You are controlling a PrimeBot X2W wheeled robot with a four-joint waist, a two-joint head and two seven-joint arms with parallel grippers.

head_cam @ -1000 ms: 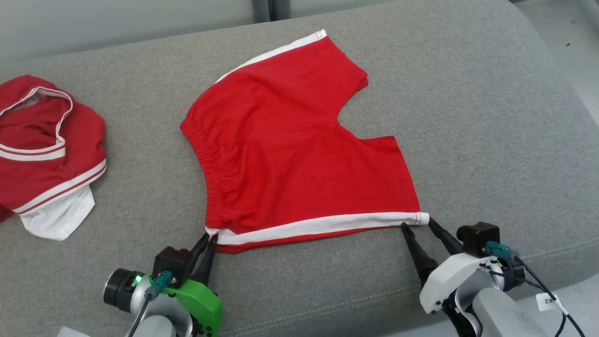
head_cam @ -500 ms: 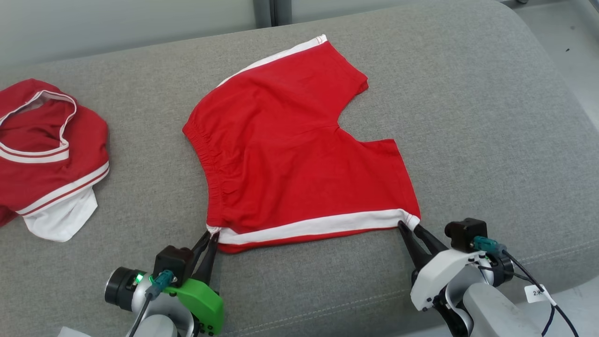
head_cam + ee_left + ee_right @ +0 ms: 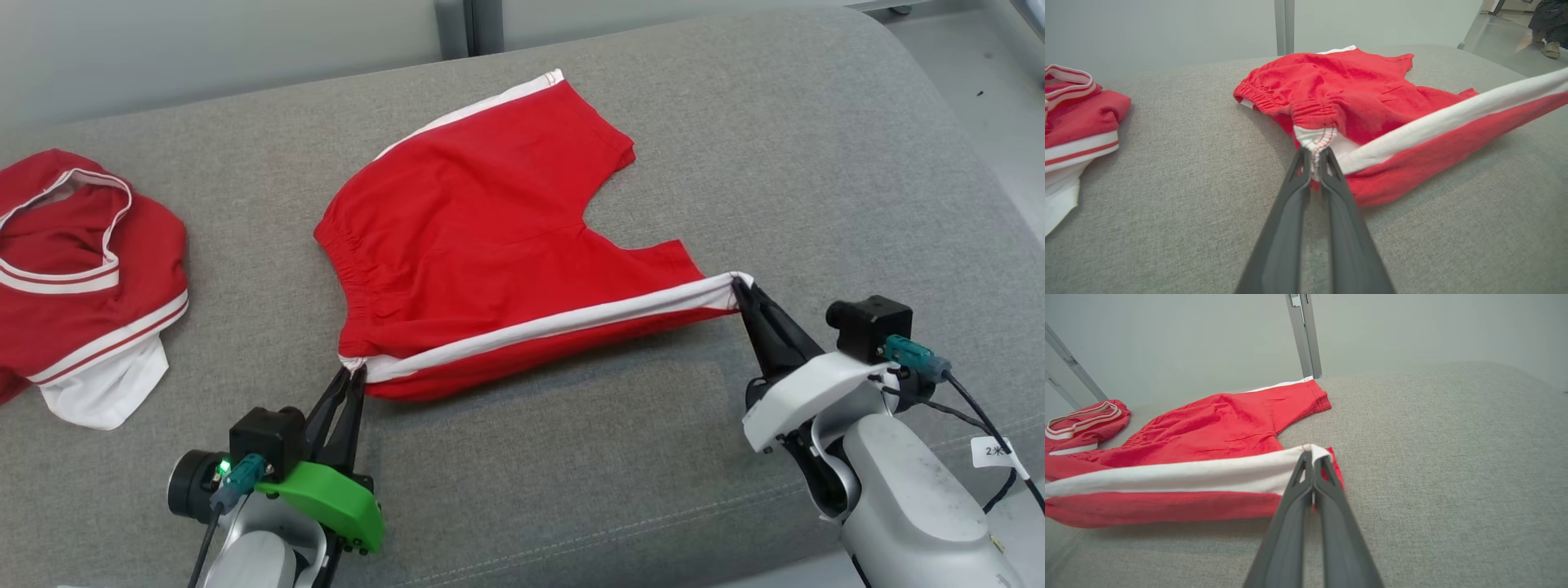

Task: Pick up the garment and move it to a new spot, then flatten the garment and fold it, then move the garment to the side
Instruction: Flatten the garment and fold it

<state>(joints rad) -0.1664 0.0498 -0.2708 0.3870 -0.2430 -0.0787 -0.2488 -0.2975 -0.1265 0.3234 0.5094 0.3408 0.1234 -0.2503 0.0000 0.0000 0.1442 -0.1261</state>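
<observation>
The garment (image 3: 490,237) is a pair of red shorts with white side stripes, spread on the grey couch cushion (image 3: 816,163). My left gripper (image 3: 353,374) is shut on the garment's near waistband corner (image 3: 1314,141). My right gripper (image 3: 739,284) is shut on the near leg-hem corner, at the end of the white stripe (image 3: 1312,451). The near edge is lifted off the cushion and stretched taut between both grippers, with the white stripe (image 3: 555,322) running along it. The far leg (image 3: 563,114) still lies flat.
A second red and white garment (image 3: 82,278) lies crumpled at the cushion's left end. A pale wall with a metal post (image 3: 1304,335) stands behind the cushion. The cushion's right end rounds off toward the floor (image 3: 971,73). A person's foot (image 3: 1551,49) shows far off.
My right gripper has shut on the hem corner and lifted it up and away from me. My left gripper has raised the waistband corner a little. The near edge now hangs taut.
</observation>
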